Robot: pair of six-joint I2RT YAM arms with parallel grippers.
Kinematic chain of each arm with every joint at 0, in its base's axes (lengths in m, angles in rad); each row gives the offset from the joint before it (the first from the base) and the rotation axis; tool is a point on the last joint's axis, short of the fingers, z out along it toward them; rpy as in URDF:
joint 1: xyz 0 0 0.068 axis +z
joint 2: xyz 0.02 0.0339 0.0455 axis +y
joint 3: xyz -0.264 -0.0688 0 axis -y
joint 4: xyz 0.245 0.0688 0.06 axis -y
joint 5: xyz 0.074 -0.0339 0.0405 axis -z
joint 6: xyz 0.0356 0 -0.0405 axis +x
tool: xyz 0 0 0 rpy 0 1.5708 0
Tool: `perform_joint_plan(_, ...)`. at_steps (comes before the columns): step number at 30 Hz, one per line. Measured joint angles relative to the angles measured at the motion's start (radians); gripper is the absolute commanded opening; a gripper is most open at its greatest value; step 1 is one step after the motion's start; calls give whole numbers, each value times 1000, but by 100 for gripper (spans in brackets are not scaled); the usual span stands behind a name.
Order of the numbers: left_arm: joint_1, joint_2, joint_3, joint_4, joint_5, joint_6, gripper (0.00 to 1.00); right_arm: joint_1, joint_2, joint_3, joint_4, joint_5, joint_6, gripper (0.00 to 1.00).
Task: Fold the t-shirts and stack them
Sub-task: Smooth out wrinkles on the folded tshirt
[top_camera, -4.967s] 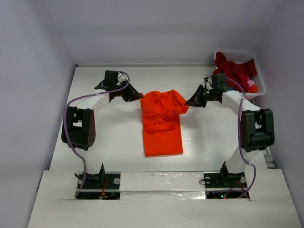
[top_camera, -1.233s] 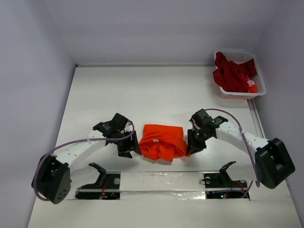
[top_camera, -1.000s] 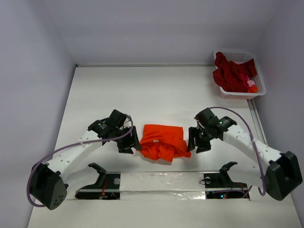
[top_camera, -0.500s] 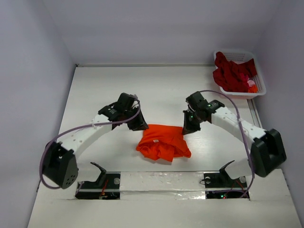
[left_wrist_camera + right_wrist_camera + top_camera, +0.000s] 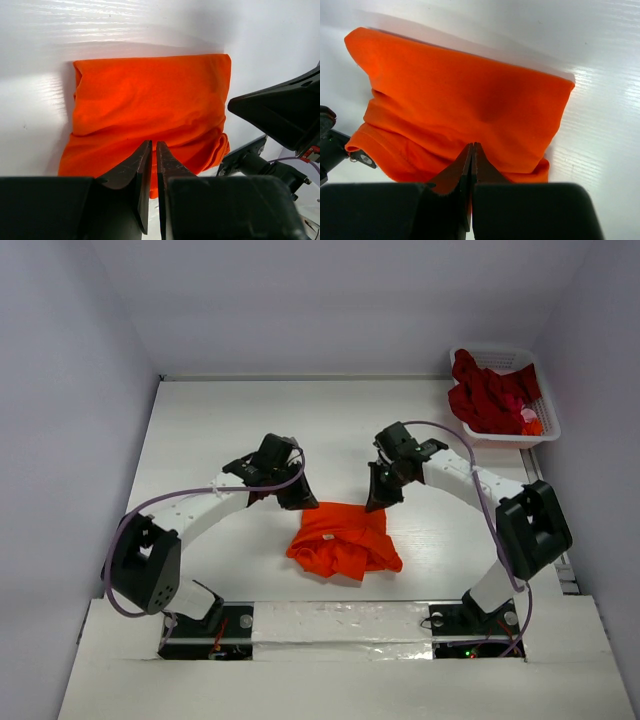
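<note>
Now the orange t-shirt (image 5: 343,545) lies folded in a lumpy rectangle on the table (image 5: 200,440), near its front edge. The left gripper (image 5: 296,498) sits over its far left corner, jaws nearly together with only a thin slit between them. The right gripper (image 5: 377,498), over the far right corner, is pinched fully closed. Whether either nips cloth I cannot tell. The dark red t-shirts (image 5: 490,395) fill the white basket (image 5: 508,442) at the far right

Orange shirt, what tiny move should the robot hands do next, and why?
Probably lift slightly, both together. The left gripper and right gripper are shut at the far edge of the orange shirt, which lies folded but rumpled. Whether they pinch cloth is unclear; a small lift would show it.
</note>
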Motion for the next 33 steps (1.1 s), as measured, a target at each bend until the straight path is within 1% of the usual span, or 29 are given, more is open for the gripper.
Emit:
perform_joint_plan(5, -10, 47, 0, 31, 20, 0, 0, 10, 19, 0, 9, -11, -7, 0)
perform_joint_plan(17, -61, 186, 0, 96, 37, -3, 0, 134, -1, -14, 1, 3, -23, 0)
perform_joint_plan(24, -72, 265, 0, 141, 43, -26, 0, 179, -114, -115, -20, 4, -21, 0)
perform_joint_plan(33, -72, 352, 47, 171, 61, -43, 0, 237, -333, -265, -70, 24, 17, 0)
